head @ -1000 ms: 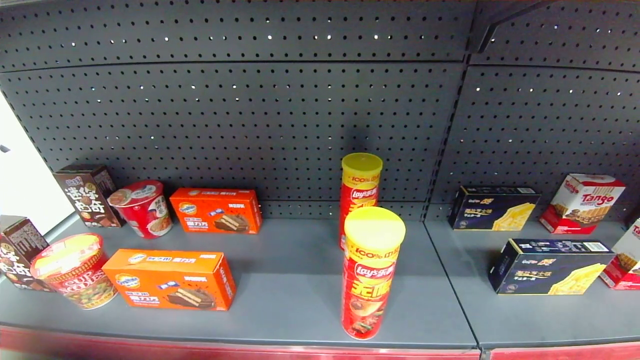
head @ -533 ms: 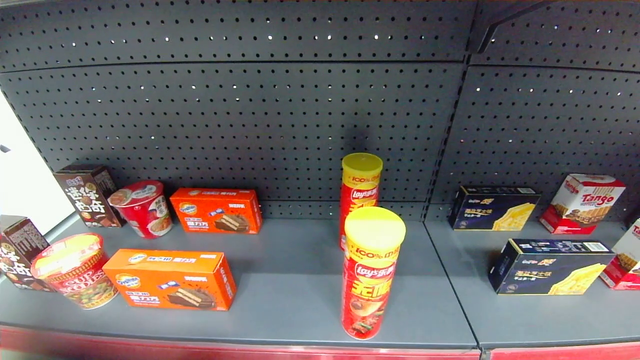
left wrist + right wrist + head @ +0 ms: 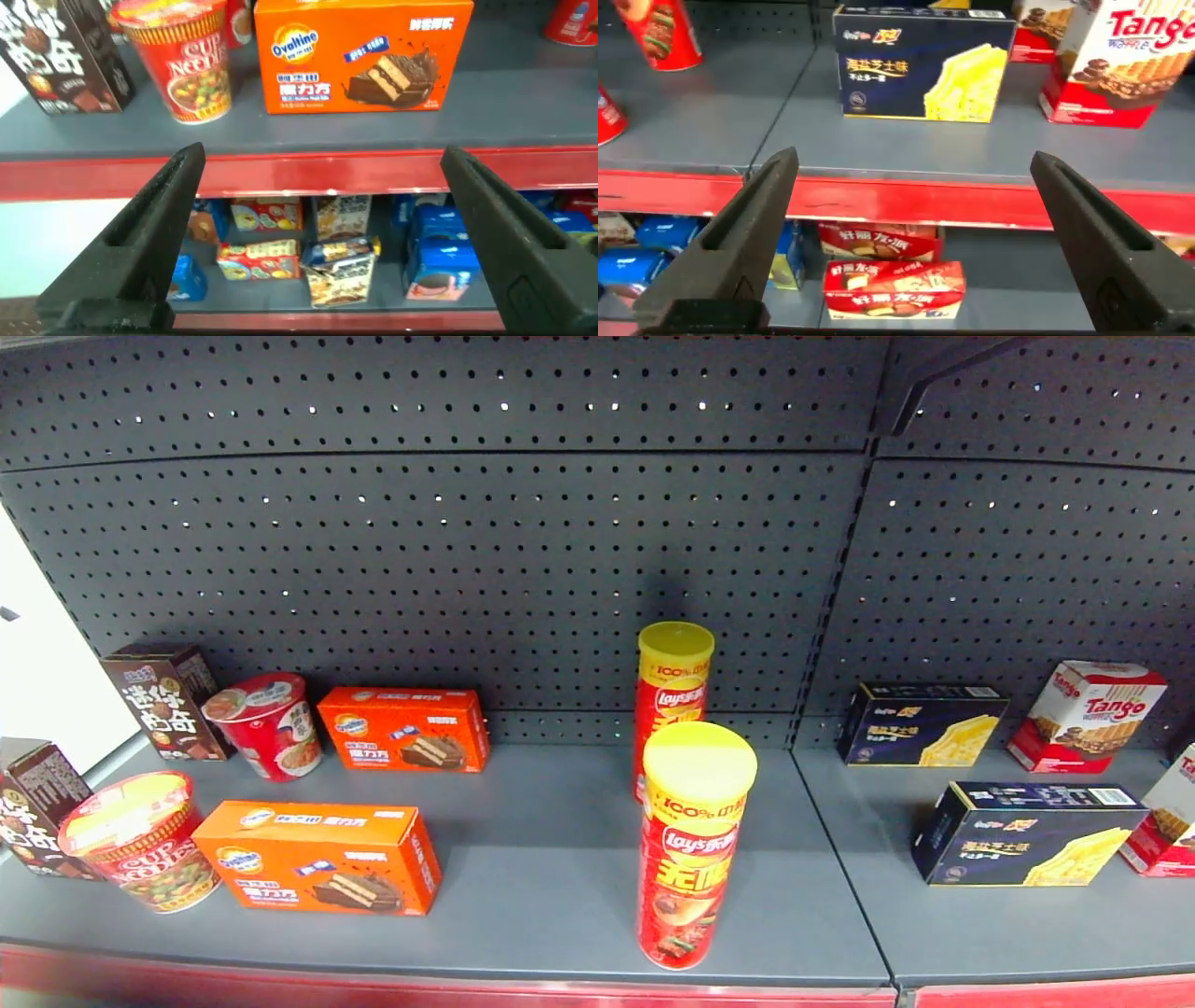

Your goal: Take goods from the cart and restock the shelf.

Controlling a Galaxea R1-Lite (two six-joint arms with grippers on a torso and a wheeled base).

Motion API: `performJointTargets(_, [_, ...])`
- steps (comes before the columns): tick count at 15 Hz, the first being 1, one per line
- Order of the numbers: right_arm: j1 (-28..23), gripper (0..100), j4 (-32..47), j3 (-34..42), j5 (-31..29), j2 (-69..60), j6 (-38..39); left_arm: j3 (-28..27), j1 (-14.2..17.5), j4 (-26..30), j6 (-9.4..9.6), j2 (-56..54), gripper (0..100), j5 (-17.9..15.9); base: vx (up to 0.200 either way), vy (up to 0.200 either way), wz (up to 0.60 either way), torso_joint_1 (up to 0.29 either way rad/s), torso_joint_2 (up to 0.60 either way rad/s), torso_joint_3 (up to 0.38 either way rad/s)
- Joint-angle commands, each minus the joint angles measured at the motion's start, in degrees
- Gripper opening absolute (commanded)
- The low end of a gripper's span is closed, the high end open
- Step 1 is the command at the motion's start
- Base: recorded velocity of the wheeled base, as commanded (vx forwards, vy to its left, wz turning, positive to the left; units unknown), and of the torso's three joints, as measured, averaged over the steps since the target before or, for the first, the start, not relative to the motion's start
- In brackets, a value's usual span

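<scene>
Nothing has moved since a second ago; every pack stands where it stood.

Head view: the grey shelf [image 3: 541, 859] holds two tall red crisp cans with yellow lids, the front can [image 3: 695, 845] upright just before the rear can [image 3: 672, 691]. To my left lie the front orange box [image 3: 317, 859], picturing a chocolate wafer, and the front noodle cup [image 3: 140, 840]. To my right lies the front dark blue box [image 3: 1027, 831].

Left wrist view: my left pincer [image 3: 322, 159] is spread wide, grasping and touching nothing. It hangs before the shelf's red front edge, facing the front orange box [image 3: 360, 56] and the front noodle cup [image 3: 187, 61].

Right wrist view: my right pincer [image 3: 913, 161] is likewise spread wide and empty-handed, before the red edge, facing the front dark blue box [image 3: 920, 65]. A red-and-white wafer box [image 3: 1111, 65] is beside it.
</scene>
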Motion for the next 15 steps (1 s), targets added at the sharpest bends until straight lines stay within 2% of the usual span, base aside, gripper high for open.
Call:
performJointTargets(1, [-0.7, 100, 0.2, -0.3, 0.2, -1.7, 0.1, 0.0, -0.1, 0.1, -0.31, 0.2, 100, -0.6, 0.0, 0.0, 0.0, 0.0, 0.0, 0.0])
performJointTargets(2, [-0.6, 100, 0.4, -0.3, 0.7, -2.5, 0.0, 0.0, -0.1, 0.1, 0.13, 0.2, 100, -3.3, 0.0, 0.0, 0.0, 0.0, 0.0, 0.0])
performJointTargets(3, [-0.5, 100, 0.1, -0.3, 1.3, -2.9, 0.6, 0.0, -0.1, 0.3, 2.51, 0.2, 100, -7.1, 0.0, 0.0, 0.0, 0.0, 0.0, 0.0])
performJointTargets(4, [-0.5, 100, -0.1, -0.1, 0.9, -2.9, 4.1, 0.0, -0.1, 0.3, 2.95, 0.2, 100, -7.7, 0.0, 0.0, 0.0, 0.0, 0.0, 0.0])
performJointTargets(6, [-0.5, 100, -0.1, -0.1, 1.4, -2.9, 4.5, 0.0, -0.1, 0.3, 2.07, 0.2, 100, -6.8, -0.1, 0.0, 0.0, 0.001, 0.0, -0.001])
performJointTargets(8, [-0.5, 100, -0.1, -0.1, 1.4, -2.9, 4.7, 0.0, 0.0, 0.3, 1.8, 0.2, 100, -6.1, 0.0, 0.0, 0.0, 0.0, 0.0, 0.0])
performJointTargets(10, [-0.5, 100, -0.1, -0.1, 1.4, -2.9, 4.5, 0.0, 0.0, 0.3, 0.75, 0.2, 100, -5.5, 0.0, 0.0, 0.0, 0.0, 0.0, 0.0])
performJointTargets(12, [-0.5, 100, -0.1, -0.1, 2.0, -2.9, 3.2, 0.0, 0.0, 0.3, 1.19, 0.2, 100, -5.4, 0.0, 0.0, 0.0, 0.0, 0.0, 0.0])
performJointTargets(14, [-0.5, 100, -0.1, -0.1, 2.7, -2.9, 2.8, 0.0, 0.0, 0.3, 0.84, 0.2, 100, -5.1, 0.0, 0.0, 0.0, 0.0, 0.0, 0.0])
performJointTargets(15, [-0.5, 100, -0.1, -0.1, 2.9, -2.9, 2.2, 0.0, 0.0, 0.3, 0.84, 0.2, 100, -5.2, 0.0, -0.2, 0.0, 0.007, 0.01, 0.002])
